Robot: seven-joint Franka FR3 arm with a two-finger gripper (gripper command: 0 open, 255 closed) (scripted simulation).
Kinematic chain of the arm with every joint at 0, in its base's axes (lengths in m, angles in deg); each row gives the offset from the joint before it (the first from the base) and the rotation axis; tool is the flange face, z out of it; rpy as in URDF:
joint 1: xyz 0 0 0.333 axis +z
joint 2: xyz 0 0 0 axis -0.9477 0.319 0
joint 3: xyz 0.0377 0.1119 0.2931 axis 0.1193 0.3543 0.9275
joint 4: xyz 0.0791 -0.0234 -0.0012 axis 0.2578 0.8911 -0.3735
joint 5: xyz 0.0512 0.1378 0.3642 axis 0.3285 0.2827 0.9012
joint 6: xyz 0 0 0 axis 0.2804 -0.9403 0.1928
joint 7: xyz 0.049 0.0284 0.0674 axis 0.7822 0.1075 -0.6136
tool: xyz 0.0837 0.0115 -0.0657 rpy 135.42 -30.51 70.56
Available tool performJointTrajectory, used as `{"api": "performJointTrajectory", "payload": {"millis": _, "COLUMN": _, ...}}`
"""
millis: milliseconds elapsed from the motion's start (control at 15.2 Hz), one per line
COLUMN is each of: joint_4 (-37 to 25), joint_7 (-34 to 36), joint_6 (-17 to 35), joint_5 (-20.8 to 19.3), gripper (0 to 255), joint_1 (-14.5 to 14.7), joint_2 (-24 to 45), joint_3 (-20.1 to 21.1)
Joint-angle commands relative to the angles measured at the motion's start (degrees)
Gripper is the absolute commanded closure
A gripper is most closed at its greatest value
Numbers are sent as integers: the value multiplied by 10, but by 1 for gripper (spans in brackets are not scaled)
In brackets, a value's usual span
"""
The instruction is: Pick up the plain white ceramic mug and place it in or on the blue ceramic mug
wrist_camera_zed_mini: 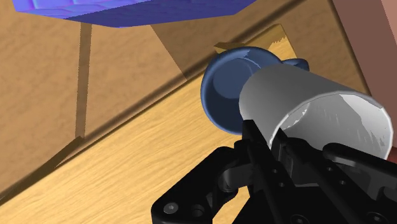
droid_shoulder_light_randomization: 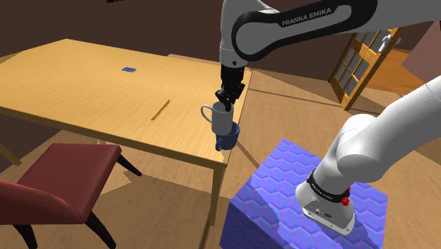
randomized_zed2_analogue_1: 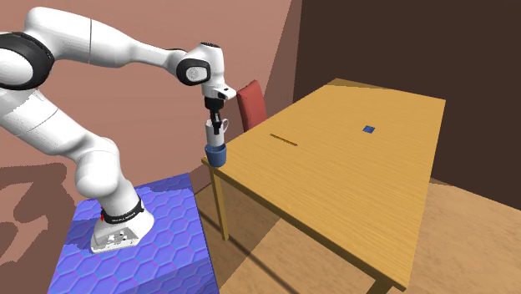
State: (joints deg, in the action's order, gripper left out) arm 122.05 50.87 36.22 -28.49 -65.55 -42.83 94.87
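Observation:
My gripper [droid_shoulder_light_randomization: 226,100] is shut on the rim of the white mug [droid_shoulder_light_randomization: 220,119], which hangs upright at the table's near corner. Directly under it stands the blue mug [droid_shoulder_light_randomization: 227,139], right at the corner of the wooden table [droid_shoulder_light_randomization: 85,92]. The white mug's base sits at the blue mug's opening; whether it rests there I cannot tell. In the second exterior view the gripper [randomized_zed2_analogue_1: 216,115] holds the white mug [randomized_zed2_analogue_1: 215,134] above the blue mug [randomized_zed2_analogue_1: 216,155]. In the wrist view the gripper [wrist_camera_zed_mini: 280,145] clasps the white mug [wrist_camera_zed_mini: 299,102], which partly covers the blue mug [wrist_camera_zed_mini: 222,86].
A thin yellow pencil [droid_shoulder_light_randomization: 160,109] and a small blue flat object [droid_shoulder_light_randomization: 128,70] lie farther along the table. A red chair [droid_shoulder_light_randomization: 56,180] stands by the front edge. The blue hexagon-patterned stand [droid_shoulder_light_randomization: 283,184] is close to the table's corner. A wooden glazed door [droid_shoulder_light_randomization: 360,60] stands behind.

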Motion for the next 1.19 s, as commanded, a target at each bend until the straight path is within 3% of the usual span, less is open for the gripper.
{"api": "performJointTrajectory", "payload": {"millis": 0, "joint_4": 1, "joint_7": 0, "joint_6": 0, "joint_5": 0, "gripper": 255, "joint_1": 0, "joint_2": 1, "joint_3": 0}}
{"api": "performJointTrajectory", "payload": {"millis": 66, "joint_4": 1, "joint_7": 0, "joint_6": 0, "joint_5": 0, "gripper": 0, "joint_1": 0, "joint_2": 0, "joint_3": 0}}
{"api": "performJointTrajectory", "payload": {"millis": 396, "joint_4": 1, "joint_7": 0, "joint_6": 0, "joint_5": 0, "gripper": 0, "joint_1": 0, "joint_2": 1, "joint_3": 0}}
{"api": "performJointTrajectory", "payload": {"millis": 660, "joint_4": -65, "joint_7": 1, "joint_6": -75, "joint_5": -3, "gripper": 0, "joint_1": -2, "joint_2": -7, "joint_3": -4}}
{"api": "performJointTrajectory", "payload": {"millis": 1122, "joint_4": -65, "joint_7": 1, "joint_6": -75, "joint_5": -3, "gripper": 0, "joint_1": -2, "joint_2": -7, "joint_3": -4}}
